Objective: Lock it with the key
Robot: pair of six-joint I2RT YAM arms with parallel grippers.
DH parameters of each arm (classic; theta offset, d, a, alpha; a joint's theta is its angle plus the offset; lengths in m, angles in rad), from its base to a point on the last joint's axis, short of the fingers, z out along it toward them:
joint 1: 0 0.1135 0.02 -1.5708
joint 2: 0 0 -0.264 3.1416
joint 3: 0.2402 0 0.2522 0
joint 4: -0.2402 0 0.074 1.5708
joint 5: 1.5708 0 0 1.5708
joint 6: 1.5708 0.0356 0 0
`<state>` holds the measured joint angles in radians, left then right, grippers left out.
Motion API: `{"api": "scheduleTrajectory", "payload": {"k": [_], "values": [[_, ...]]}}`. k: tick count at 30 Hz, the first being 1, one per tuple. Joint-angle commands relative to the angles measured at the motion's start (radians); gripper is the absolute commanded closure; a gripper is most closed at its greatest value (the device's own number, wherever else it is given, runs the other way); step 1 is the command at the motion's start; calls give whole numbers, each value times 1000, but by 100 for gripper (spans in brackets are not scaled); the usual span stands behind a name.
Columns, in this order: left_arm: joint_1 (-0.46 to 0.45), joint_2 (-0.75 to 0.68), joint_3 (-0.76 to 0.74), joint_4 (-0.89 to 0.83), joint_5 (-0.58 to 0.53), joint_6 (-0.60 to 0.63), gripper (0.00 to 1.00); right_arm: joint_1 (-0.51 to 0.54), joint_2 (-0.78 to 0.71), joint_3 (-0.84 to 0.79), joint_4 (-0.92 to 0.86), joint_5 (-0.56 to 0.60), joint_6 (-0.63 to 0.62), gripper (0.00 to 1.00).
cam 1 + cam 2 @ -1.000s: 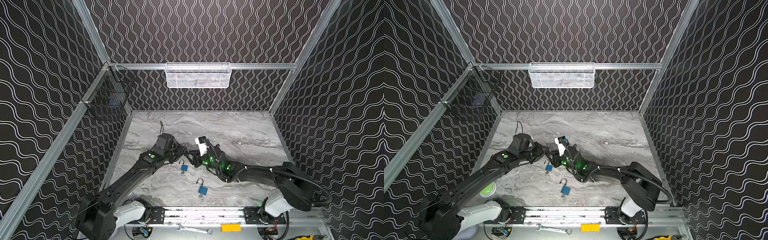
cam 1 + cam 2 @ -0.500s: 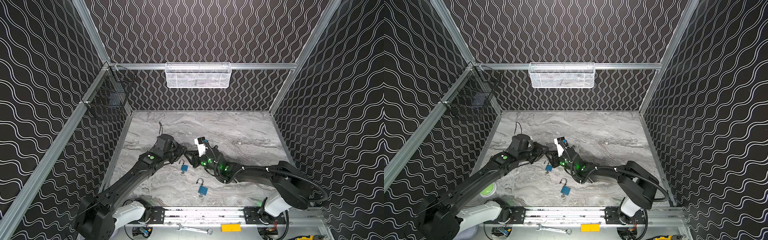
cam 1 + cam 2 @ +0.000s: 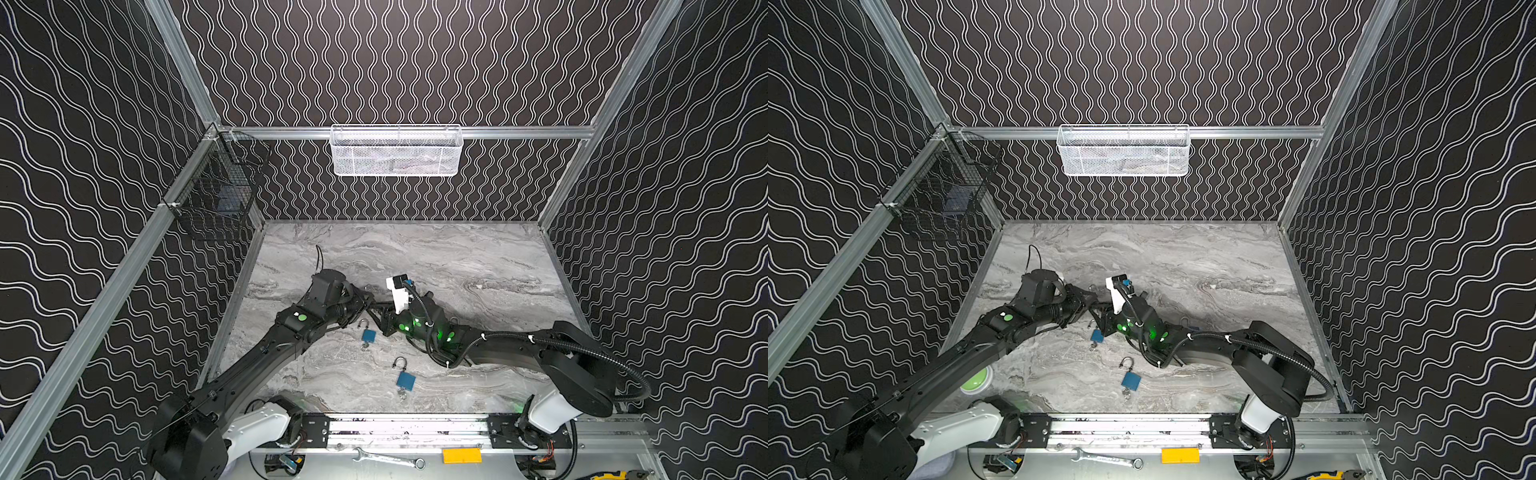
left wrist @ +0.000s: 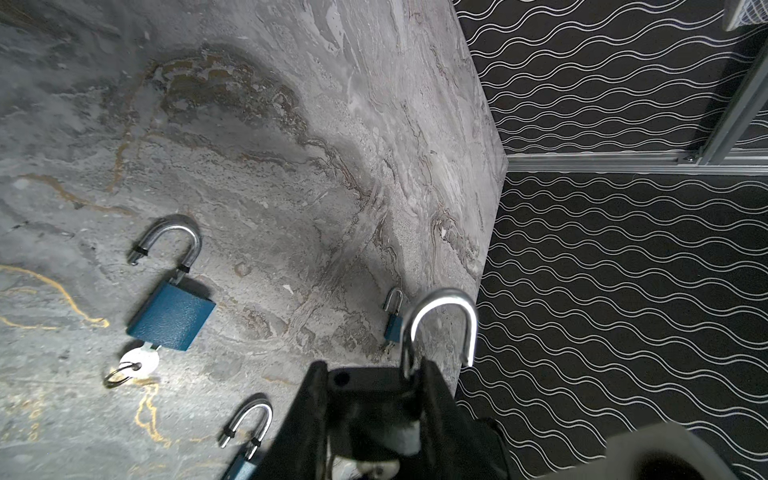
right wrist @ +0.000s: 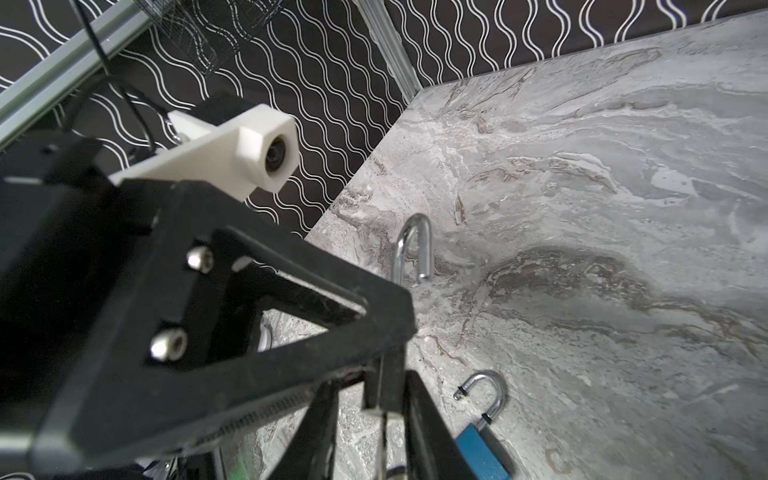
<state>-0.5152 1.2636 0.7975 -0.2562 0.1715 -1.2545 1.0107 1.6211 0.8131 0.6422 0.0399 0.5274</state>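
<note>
My left jaws grip the open padlock [image 4: 440,296], lower centre of frame; my right jaws I cannot tell; locking not yet done.

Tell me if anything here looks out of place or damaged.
Nothing looks spilled or broken. A wrench lies loose on the front frame, off the table. The padlock near the front edge lies open, which fits a locking task not yet done.

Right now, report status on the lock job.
Left gripper clamped on padlock, shackle open. Right gripper tight beside it, grip unclear. Loose blue padlock lies nearby, not blocking.
</note>
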Motion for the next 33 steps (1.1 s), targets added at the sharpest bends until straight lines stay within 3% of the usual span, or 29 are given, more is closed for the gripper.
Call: {"api": "scheduleTrajectory", "payload": {"k": [1, 21, 27, 29, 31, 33], "values": [[0, -4, -7, 61, 3, -5, 99, 2, -2, 12, 41, 3, 1, 74], [1, -2, -28, 84, 28, -16, 99, 2, -5, -3, 98, 20, -24, 86], [3, -8, -17, 54, 15, -1, 86, 1, -13, -7, 98, 6, -38, 98], [5, -9, -22, 59, 18, -4, 81, 2, -16, -14, 100, 1, -41, 100], [8, -13, -27, 64, 17, -4, 69, 2, -18, -14, 93, -12, -43, 100], [13, -16, -30, 72, 17, 3, 66, 2, -22, -17, 89, -16, -43, 100]]}}
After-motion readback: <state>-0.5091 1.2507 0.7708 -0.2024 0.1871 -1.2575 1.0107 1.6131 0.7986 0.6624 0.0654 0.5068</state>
